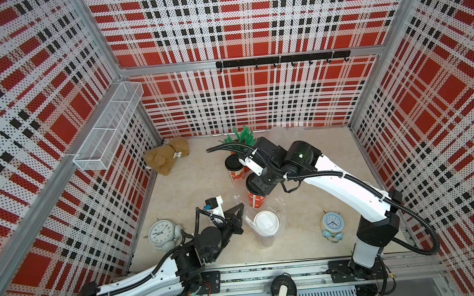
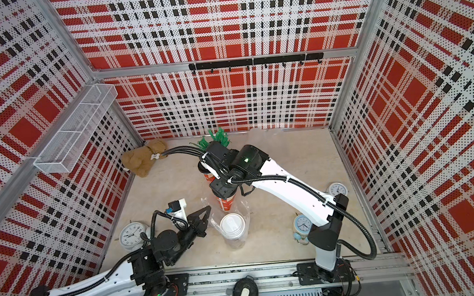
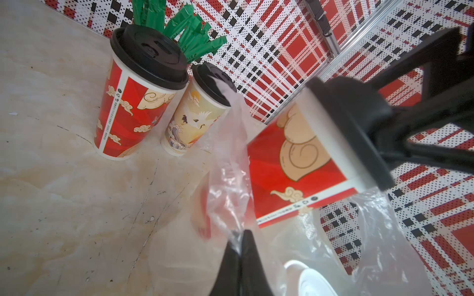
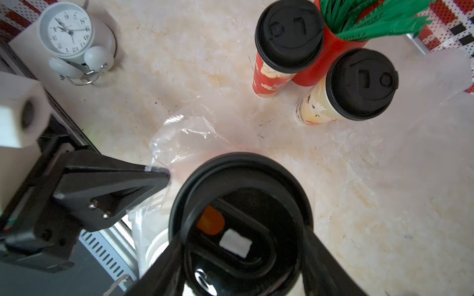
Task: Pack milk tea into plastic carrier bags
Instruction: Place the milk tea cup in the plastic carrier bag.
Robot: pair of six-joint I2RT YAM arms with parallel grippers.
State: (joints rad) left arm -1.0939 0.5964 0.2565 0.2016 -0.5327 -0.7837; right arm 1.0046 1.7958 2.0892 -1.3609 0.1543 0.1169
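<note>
Being held at the plastic bag (image 4: 184, 138): a black-lidded cup (image 1: 256, 200).
The cup's lid is clamped by the right gripper (image 4: 242, 238); the bag's edge is pinched by the closed left gripper (image 3: 241, 239); a white-lidded cup (image 1: 266, 223) is seen inside.

top views: lid of tall red-and-cream paper cup (image 1: 256, 200) mostly hid under white-and-black right arm (image 1: 334, 181) | cream crane-print black-lid paper cup (image 4: 341, 102), at its 12 o'clock, hid | red cylinder of green straws (image 1: 242, 138): body hid | L wrist: white-lid cup (image 3: 315, 282) in clear crinkly plastic bag (image 3: 230, 166) cut by edge
</note>
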